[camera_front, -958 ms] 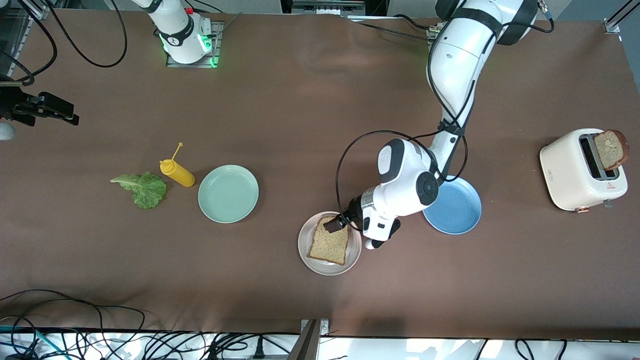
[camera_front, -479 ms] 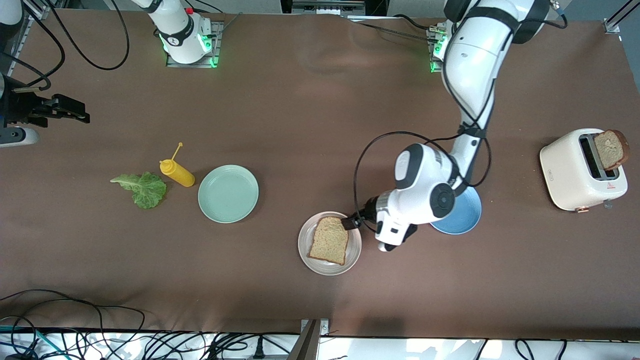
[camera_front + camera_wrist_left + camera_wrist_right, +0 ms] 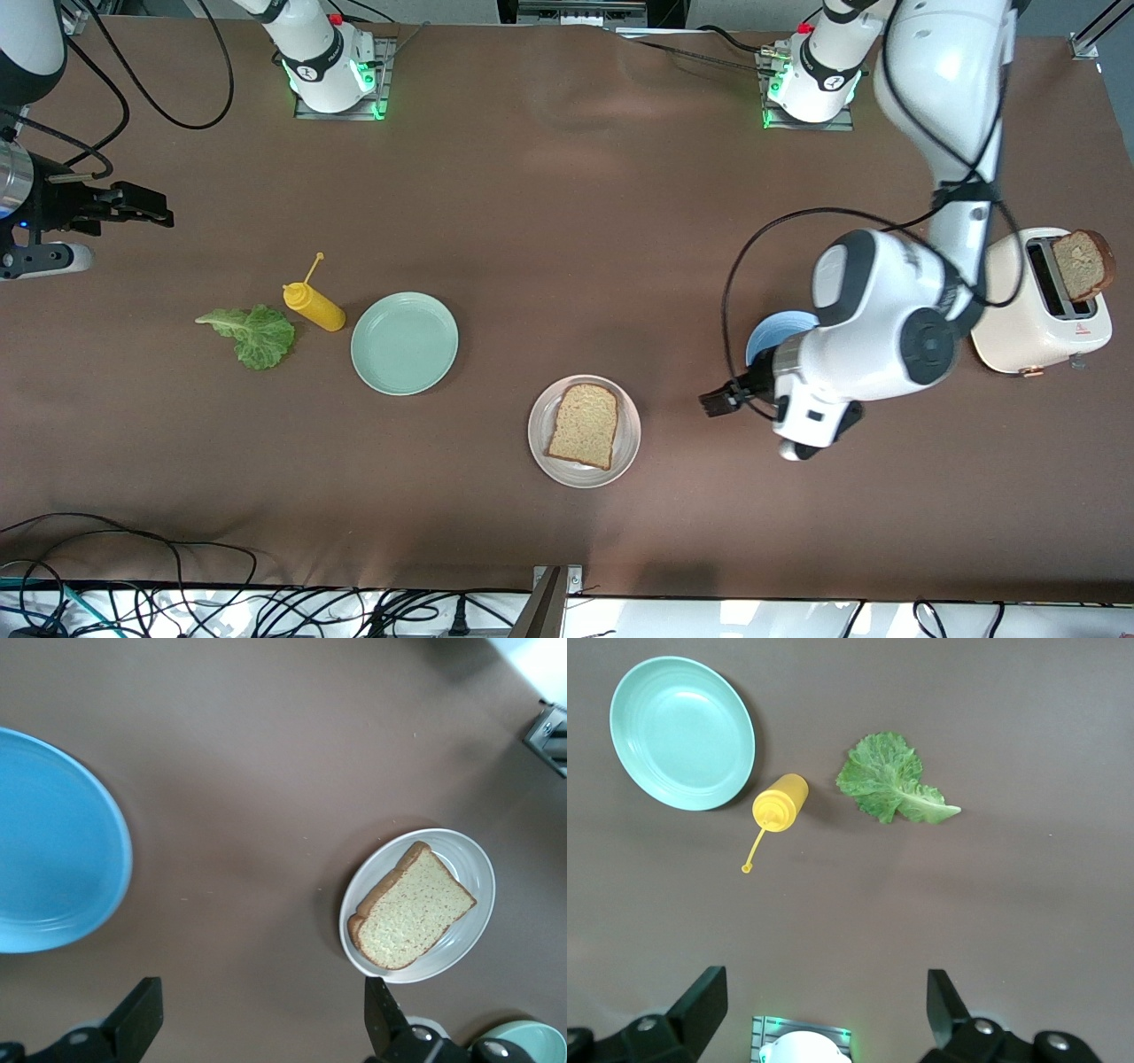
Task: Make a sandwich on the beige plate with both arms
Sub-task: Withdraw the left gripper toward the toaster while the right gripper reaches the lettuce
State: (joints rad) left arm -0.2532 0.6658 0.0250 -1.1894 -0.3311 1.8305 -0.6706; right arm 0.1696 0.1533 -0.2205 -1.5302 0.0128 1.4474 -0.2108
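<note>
We see one square slice of brown wholegrain bread (image 3: 583, 426) lying flat on the round pale beige plate (image 3: 540, 441), near the middle of the brown tabletop (image 3: 567, 221). The second bread slice (image 3: 1082, 263) stands in the cream toaster (image 3: 1019, 310) at the left arm's end. The green crinkled lettuce leaf (image 3: 252, 333) lies beside the yellow squeeze bottle (image 3: 312, 306) toward the right arm's end.

Our left gripper (image 3: 719, 400) hangs over bare tabletop between the beige plate and the round blue plate (image 3: 769, 335), jaws wide and empty. Our right gripper (image 3: 142, 204) hovers over the tabletop at its own end, jaws wide and empty too.

We judge the risks thus: the limp leaf may fold or slip from a pinch; the squeeze bottle, just beside it, may be knocked; the toaster slice may snag in its slot; and both arms may crowd over the beige plate, near the mint-green plate (image 3: 404, 342).
</note>
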